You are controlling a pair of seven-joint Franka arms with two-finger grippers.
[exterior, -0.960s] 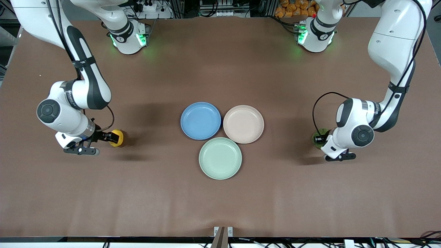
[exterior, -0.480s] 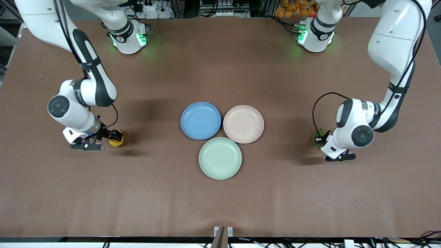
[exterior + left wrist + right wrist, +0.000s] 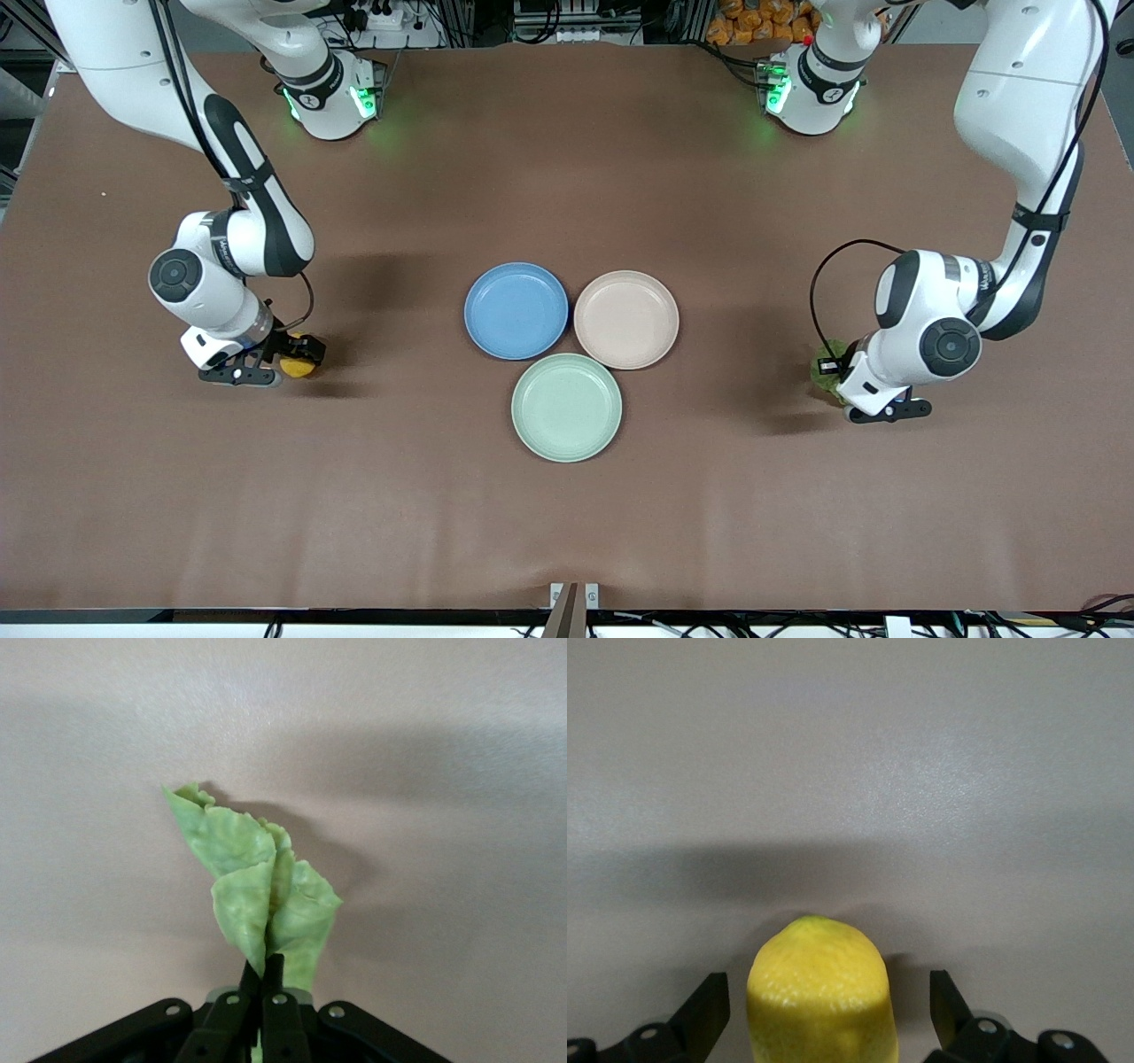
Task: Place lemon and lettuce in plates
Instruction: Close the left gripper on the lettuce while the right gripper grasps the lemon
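Observation:
The yellow lemon [image 3: 302,366] [image 3: 821,992] lies on the table toward the right arm's end. My right gripper [image 3: 285,361] [image 3: 828,997] is down around it and open, one finger on each side with a gap to the skin. The green lettuce [image 3: 821,376] [image 3: 257,881] sits toward the left arm's end, and my left gripper [image 3: 833,370] [image 3: 263,970] is shut on its base, with the leaf sticking out past the fingertips. The blue plate [image 3: 516,310] and the beige-pink plate [image 3: 626,319] sit side by side mid-table with nothing in them.
A pale mint-green plate [image 3: 566,407] touches both other plates, nearer to the front camera. The brown table [image 3: 567,532] stretches bare between each gripper and the plates.
My left gripper has shut on the lettuce and shifted slightly toward its end of the table. The right arm has come down, so its open fingers now straddle the lemon.

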